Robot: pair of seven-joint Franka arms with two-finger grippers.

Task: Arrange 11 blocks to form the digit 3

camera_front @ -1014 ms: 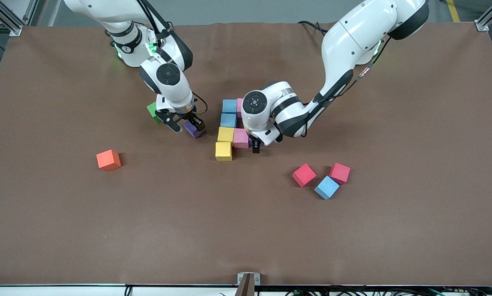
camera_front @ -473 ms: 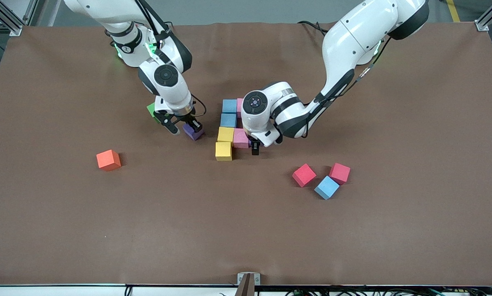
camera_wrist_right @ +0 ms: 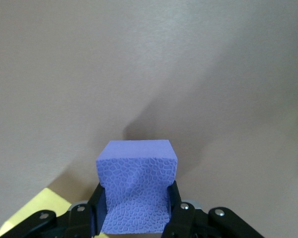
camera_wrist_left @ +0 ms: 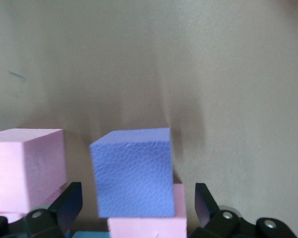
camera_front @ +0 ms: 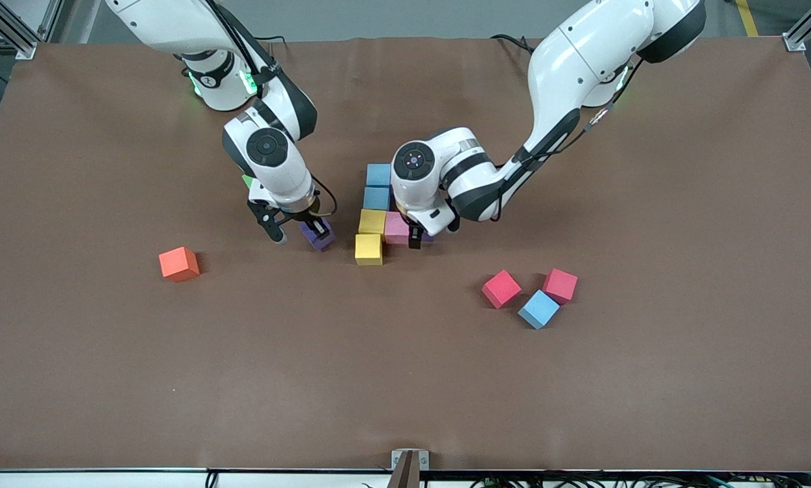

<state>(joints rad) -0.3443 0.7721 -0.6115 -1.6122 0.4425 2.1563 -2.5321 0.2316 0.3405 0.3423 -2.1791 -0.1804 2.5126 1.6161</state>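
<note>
Fingers of the right gripper [camera_wrist_right: 136, 218] clench a purple block [camera_wrist_right: 136, 191] over the desk [camera_front: 405, 379]; the left gripper [camera_wrist_left: 136, 210] stands released around another purple block [camera_wrist_left: 133, 173] in the partly built figure.

Three cubes [camera_front: 530, 295] lie clustered toward the left arm's end, nearer the front camera than the block figure [camera_front: 378, 217].

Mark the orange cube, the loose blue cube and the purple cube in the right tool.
orange cube [camera_front: 179, 263], front view, top face
loose blue cube [camera_front: 538, 309], front view, top face
purple cube [camera_wrist_right: 136, 191], right wrist view, front face
</note>
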